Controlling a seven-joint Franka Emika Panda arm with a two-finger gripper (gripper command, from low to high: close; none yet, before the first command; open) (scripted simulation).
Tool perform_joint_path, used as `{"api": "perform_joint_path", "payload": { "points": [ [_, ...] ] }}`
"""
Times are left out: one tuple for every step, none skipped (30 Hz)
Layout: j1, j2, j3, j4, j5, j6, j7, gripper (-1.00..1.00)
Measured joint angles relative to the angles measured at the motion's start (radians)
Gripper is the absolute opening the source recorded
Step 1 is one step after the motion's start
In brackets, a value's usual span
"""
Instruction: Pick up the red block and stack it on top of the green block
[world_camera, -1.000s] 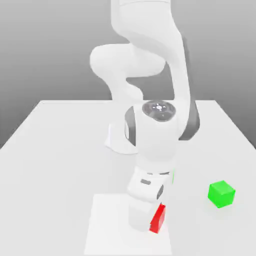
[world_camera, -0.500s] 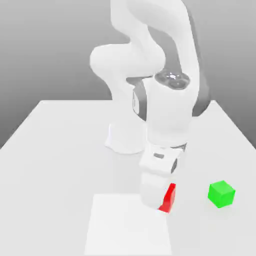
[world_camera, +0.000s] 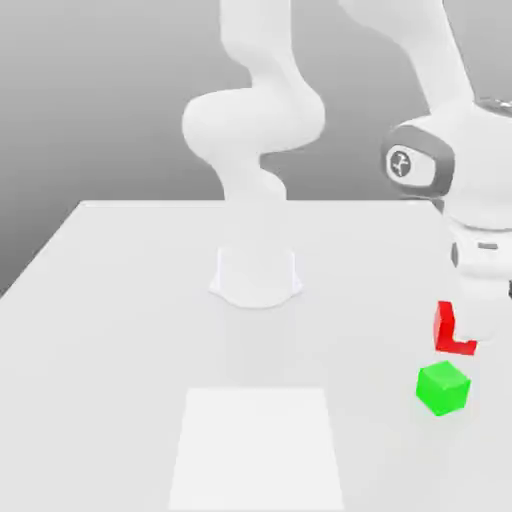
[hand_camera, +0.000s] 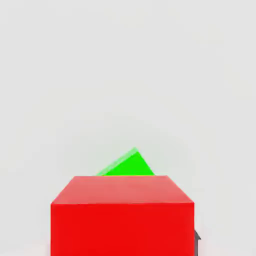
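The red block (world_camera: 446, 330) hangs in the air at the exterior view's right, held by my gripper (world_camera: 470, 335), which is shut on it; the white hand covers part of the cube. The green block (world_camera: 442, 388) rests on the white table just below the red one, with a gap between them. In the hand view the red block (hand_camera: 122, 215) fills the near field, and a corner of the green block (hand_camera: 128, 165) peeks out from behind it.
The arm's white base (world_camera: 256, 272) stands at the middle back of the table (world_camera: 120, 300). A lighter square patch (world_camera: 256, 445) is marked on the table near the front edge.
The gripper has carried the red block up off the square patch and across to the exterior view's right, to above the green block. The green block has stayed put.
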Motion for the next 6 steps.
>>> {"api": "perform_joint_path", "payload": {
  "points": [
    [0.002, 0.029, -0.007, 0.001, -0.019, 0.027, 0.014, -1.00],
    [0.009, 0.059, -0.017, 0.002, -0.038, 0.054, 0.028, -1.00],
    [0.016, 0.088, -0.027, 0.003, -0.056, 0.081, 0.041, 1.00],
    [0.016, 0.088, -0.027, 0.003, -0.056, 0.081, 0.041, 1.00],
    [0.016, 0.088, -0.027, 0.003, -0.056, 0.081, 0.041, 1.00],
    [0.016, 0.088, -0.027, 0.003, -0.056, 0.081, 0.041, 1.00]
  ]
}}
